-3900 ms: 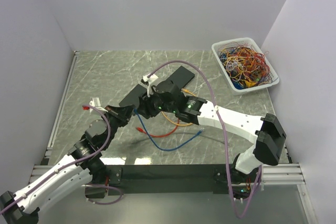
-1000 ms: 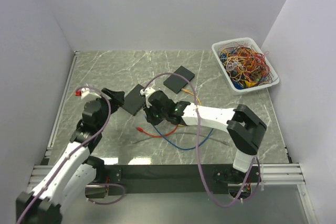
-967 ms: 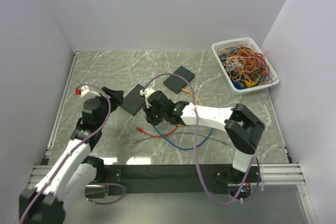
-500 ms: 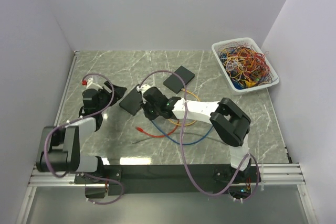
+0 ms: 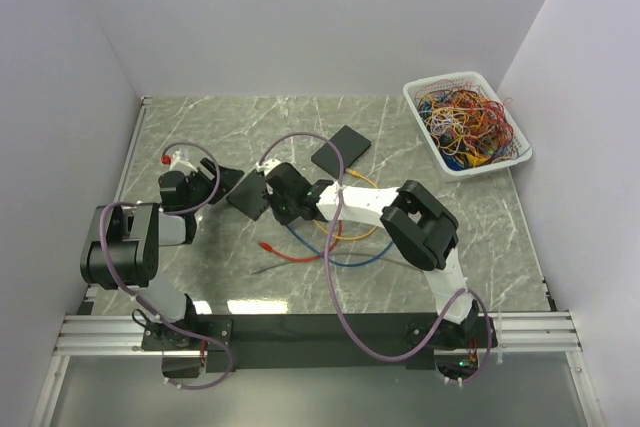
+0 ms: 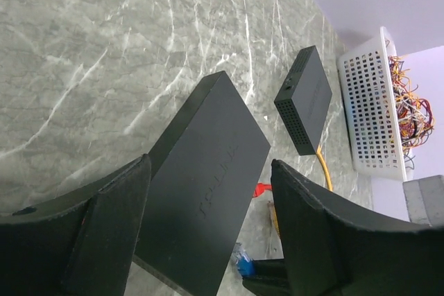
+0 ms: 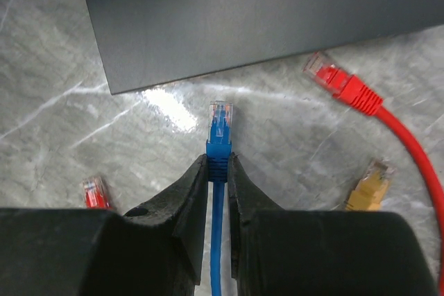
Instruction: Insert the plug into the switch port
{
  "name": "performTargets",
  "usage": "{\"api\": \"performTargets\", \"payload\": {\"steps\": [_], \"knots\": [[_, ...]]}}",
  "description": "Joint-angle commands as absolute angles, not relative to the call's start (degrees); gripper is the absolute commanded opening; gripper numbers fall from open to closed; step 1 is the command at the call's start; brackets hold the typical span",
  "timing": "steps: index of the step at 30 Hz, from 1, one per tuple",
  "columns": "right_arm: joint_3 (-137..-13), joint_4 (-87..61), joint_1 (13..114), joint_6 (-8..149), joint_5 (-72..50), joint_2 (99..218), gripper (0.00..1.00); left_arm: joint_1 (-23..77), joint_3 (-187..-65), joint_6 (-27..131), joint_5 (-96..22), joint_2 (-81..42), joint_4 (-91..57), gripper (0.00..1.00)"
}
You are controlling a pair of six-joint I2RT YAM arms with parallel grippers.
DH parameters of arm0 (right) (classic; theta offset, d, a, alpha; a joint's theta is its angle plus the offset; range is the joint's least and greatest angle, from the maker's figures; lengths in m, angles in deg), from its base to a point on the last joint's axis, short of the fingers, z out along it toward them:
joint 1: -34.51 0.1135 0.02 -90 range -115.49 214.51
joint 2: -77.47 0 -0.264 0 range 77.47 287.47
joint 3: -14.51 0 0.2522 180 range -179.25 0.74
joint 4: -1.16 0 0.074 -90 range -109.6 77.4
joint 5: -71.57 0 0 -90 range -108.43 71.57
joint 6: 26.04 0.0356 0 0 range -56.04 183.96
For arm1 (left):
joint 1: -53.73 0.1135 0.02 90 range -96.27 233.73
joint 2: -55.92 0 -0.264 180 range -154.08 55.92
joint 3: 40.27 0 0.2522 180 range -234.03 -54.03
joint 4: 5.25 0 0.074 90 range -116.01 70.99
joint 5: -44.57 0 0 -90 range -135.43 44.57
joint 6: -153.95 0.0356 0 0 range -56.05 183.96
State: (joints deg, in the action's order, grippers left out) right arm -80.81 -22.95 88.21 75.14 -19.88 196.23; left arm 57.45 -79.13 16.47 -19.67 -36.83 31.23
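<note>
Step in hand, as judged: lining-up before insertion. The blue plug (image 7: pixel 220 119) is grasped at its boot by the right gripper (image 7: pixel 218 166), fingers clenched on it, w/ the clear tip projecting straight ahead of the fingertips. The switch (image 7: pixel 277 12) lies just beyond that tip, apart from it; a strip of bare table is seen btw. them. No port can be made out on the facing edge in the right wrist view.

The left gripper (image 6: pixel 208 171) is spread wide; contact w/ the switch cannot be told.

A red plug (image 7: pixel 331 77) lies ahead-right of the right fingertips and a yellow plug (image 7: pixel 371 188) beside them on the right; neither is held.

Next move, prob.: the plug must be levelled w/ a port, latch side matched, then pushed straight fwd. The switch needs to be braced by the left fingers, else it could be shoved away.
</note>
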Motion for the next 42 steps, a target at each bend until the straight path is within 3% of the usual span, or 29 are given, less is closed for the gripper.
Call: {"api": "performTargets", "payload": {"steps": [1,7,20,31,42], "knots": [[-83.46,-22.53,87.60,73.98,-21.86,197.00,0.00,57.59,-81.10,16.58,-18.53,-36.46,35.05,0.75],[-84.24,-22.44,87.60,74.25,-20.71,198.23,0.00,57.33,-82.85,17.28,-21.69,-34.44,28.28,0.70],[-84.60,-23.41,87.60,76.53,-18.61,198.32,0.00,54.08,-92.34,29.50,-36.46,-26.61,-0.72,0.69],[-82.40,-23.41,87.69,76.88,-19.31,195.24,0.00,53.99,-84.35,32.05,-33.39,-20.64,5.42,0.70],[-81.52,-22.89,87.69,76.44,-22.03,195.06,0.00,53.99,-89.62,31.08,-33.30,-29.16,1.99,0.64]]}}
